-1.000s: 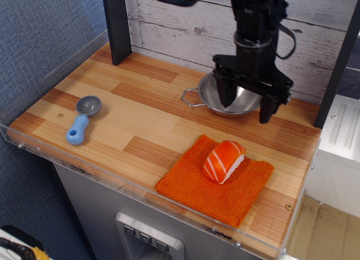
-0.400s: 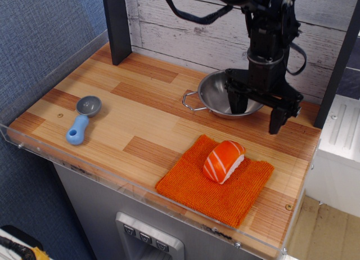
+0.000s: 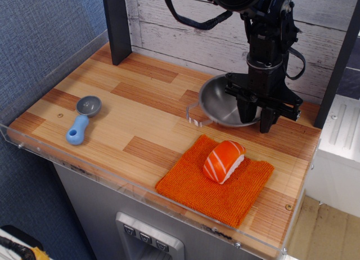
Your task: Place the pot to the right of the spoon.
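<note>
The shiny steel pot is at the back right of the wooden table. It is tilted, and its left wire handle hangs low toward the table. My black gripper comes straight down and is shut on the pot's right rim, one finger inside the bowl and one outside. The spoon, with a light-blue handle and a grey bowl, lies near the front left edge, far to the left of the pot.
An orange cloth lies at the front right with a salmon sushi piece on it, just in front of the pot. A black post stands at the back left. A low clear wall rims the table's front.
The gripper moved right over the pot's right rim, came down and closed its fingers on it. The pot has tipped and shifted slightly forward.
</note>
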Robot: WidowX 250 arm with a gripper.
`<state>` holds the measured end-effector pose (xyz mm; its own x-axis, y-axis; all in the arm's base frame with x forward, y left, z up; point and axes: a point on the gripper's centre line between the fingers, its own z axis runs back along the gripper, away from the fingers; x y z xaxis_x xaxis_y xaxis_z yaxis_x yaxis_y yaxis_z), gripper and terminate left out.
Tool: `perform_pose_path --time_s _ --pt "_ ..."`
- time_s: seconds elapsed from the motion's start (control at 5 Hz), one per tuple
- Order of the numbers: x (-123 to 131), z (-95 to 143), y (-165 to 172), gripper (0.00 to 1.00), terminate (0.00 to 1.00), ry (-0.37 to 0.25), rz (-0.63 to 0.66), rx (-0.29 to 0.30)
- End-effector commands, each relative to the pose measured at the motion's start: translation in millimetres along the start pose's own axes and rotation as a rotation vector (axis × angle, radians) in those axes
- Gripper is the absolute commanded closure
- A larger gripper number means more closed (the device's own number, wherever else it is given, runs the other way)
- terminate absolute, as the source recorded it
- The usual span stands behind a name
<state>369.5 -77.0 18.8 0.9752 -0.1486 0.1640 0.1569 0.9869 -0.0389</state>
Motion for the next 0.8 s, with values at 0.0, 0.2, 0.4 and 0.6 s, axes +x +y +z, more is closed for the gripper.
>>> perform_pose_path --time_s 0.0,0.2,0.4,0.6 --pt "3 32 4 1.0 0.0 -0.06 0.019 -0.002" --pt "0 52 3 1.0 0.0 -0.077 0.034 -0.015" --pt "-1 75 -1 1.0 0.0 -0.08 0.036 -0.021" --pt "-5 106 0 1.0 0.0 -0.071 0.049 -0.047"
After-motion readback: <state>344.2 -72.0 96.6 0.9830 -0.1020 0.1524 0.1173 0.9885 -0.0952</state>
